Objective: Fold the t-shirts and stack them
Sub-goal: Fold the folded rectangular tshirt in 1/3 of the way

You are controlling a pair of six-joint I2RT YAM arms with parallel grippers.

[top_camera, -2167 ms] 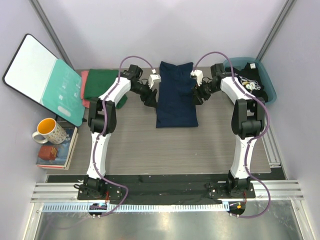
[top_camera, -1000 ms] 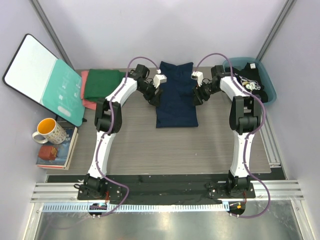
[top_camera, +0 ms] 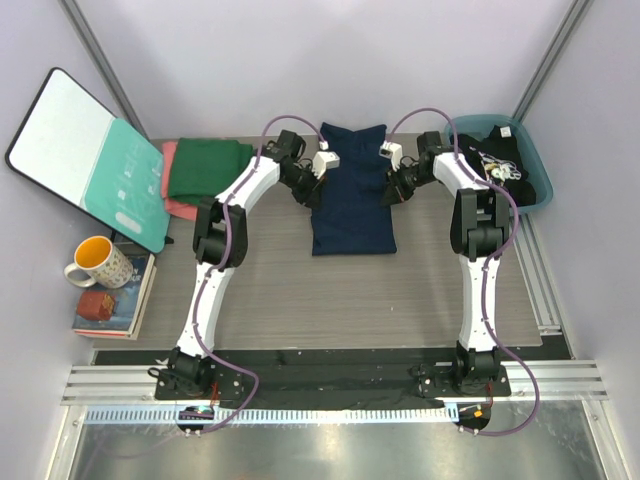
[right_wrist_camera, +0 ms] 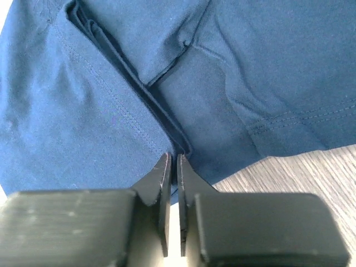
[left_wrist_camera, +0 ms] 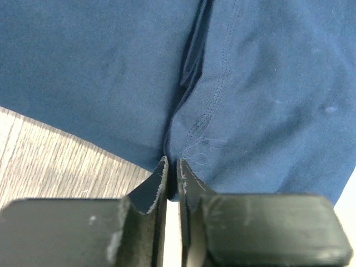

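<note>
Four tees in all. Far left: green tee atop pink tee, one stack. My left gripper pinching left edge of navy tee. Navy tee centre, folded, long axis near-far. My right gripper pinching its right edge. Bare table on near side. Far right: black tee in teal bin.

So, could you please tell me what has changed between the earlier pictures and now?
The left end effector moved inward to the left edge of the navy t-shirt, and the right end effector shifted slightly along the right edge. Both have closed, pinching the shirt's folded side edges. The shirt itself lies as before; the green t-shirt and black t-shirt are unmoved.
</note>
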